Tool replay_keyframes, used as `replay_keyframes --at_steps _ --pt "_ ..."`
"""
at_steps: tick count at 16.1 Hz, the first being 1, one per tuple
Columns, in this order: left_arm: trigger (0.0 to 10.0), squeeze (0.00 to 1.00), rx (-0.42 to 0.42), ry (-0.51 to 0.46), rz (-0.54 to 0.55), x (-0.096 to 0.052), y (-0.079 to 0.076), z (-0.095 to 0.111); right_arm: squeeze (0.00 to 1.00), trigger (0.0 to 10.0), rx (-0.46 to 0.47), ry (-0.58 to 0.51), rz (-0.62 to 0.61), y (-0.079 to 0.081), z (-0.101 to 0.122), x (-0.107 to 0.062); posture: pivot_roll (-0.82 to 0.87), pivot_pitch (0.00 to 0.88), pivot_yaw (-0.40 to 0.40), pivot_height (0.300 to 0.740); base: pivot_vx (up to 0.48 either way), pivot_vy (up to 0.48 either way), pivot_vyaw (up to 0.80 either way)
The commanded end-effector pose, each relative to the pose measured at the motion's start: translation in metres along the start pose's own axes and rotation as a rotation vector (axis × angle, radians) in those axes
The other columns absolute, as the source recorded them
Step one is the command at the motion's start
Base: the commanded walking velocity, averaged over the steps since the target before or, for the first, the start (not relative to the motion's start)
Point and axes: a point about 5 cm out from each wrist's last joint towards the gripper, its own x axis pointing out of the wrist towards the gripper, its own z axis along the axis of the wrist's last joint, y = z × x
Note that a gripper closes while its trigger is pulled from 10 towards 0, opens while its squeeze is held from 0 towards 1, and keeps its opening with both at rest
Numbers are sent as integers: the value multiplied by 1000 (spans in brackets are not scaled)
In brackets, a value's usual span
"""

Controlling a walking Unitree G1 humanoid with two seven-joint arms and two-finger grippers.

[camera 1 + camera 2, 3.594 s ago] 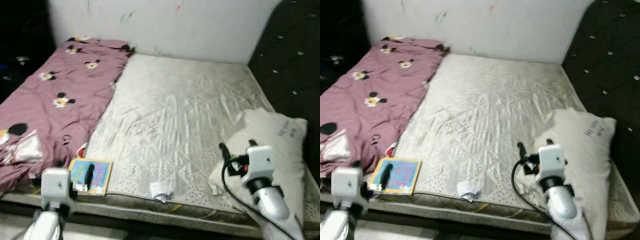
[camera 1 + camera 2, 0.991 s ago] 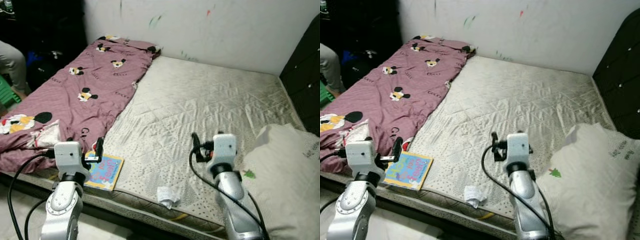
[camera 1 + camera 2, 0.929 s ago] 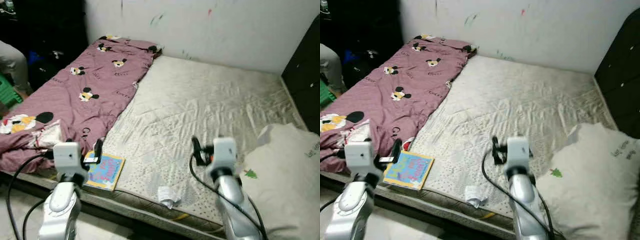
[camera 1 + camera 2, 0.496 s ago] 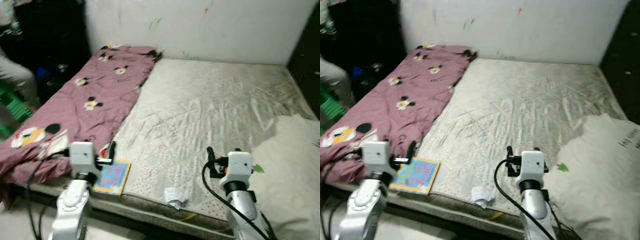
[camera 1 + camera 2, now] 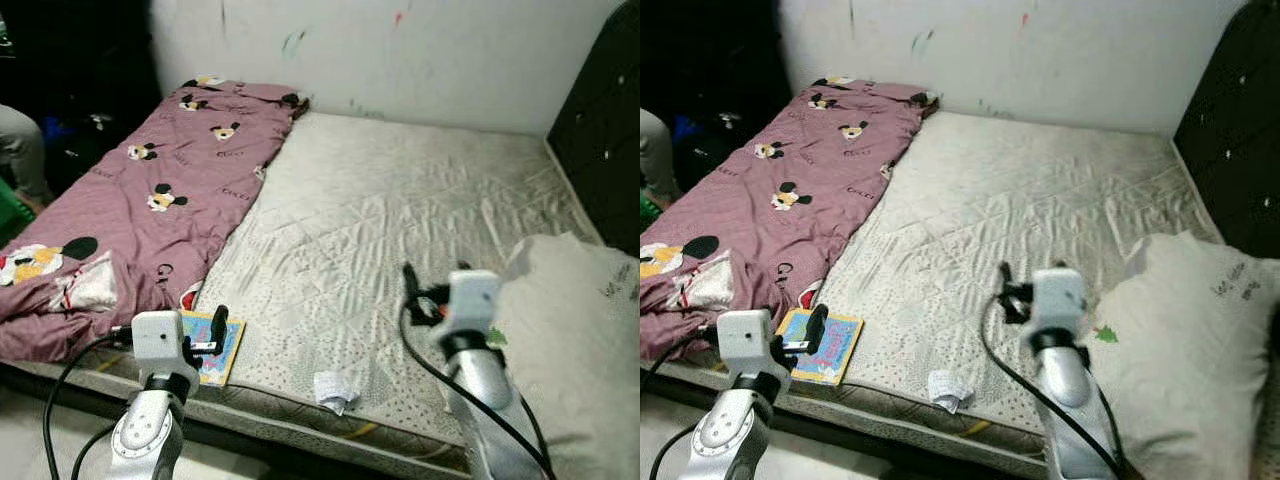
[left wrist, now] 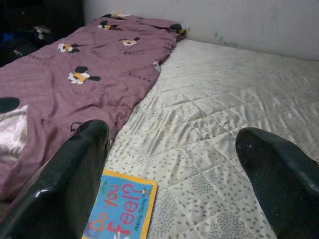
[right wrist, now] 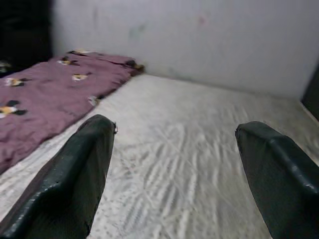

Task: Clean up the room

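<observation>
You face a bare mattress (image 5: 400, 230) that runs to the far wall (image 5: 420, 50). A purple blanket (image 5: 150, 190) with cartoon mice covers its left side. At the near edge lies a colourful book (image 5: 222, 345), partly behind your left gripper (image 6: 169, 174), whose fingers (image 6: 70, 184) stand wide apart well above and short of it. A crumpled scrap of paper (image 5: 333, 390) sits on the near edge, between your two arms. Your right gripper (image 7: 174, 174) hovers over the near right part of the mattress, its fingers (image 7: 70, 184) also spread, holding nothing. A large white pillow (image 5: 580, 340) lies at the near right, just beside the right arm. A dark headboard (image 5: 600, 120) stands on the right. At the far left edge you see a person's knee (image 5: 18, 150).
</observation>
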Motion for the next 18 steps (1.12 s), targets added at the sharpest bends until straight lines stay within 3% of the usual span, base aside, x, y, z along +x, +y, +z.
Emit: replay_keyframes --at_steps 1,2,7,11,12,18 --pt "10000 0 -4 -11 36 -2 3 4 0 10000 -7 49 -1 -5 -9 -1 25 0 -44 740 0 0 -750" --pt "10000 0 -3 -13 45 -4 4 4 0 10000 35 76 -9 -6 -12 0 34 0 -49 740 0 0 -800" --pt "10000 0 -41 -8 38 -3 1 8 0 10000 9 89 5 -9 -13 -6 9 0 -54 740 0 0 -751" --pt "10000 0 -60 17 -20 6 -8 6 0 10000 -2 88 -30 -16 -14 -11 -34 0 -28 740 0 0 0" --pt "10000 0 -46 21 -41 10 -9 7 0 10000 6 82 -51 -17 -13 -12 -62 0 12 740 0 0 0" --pt "10000 0 2 36 -90 27 -4 9 0 10000 57 53 -92 -10 -9 -9 -87 0 70 740 0 0 0"
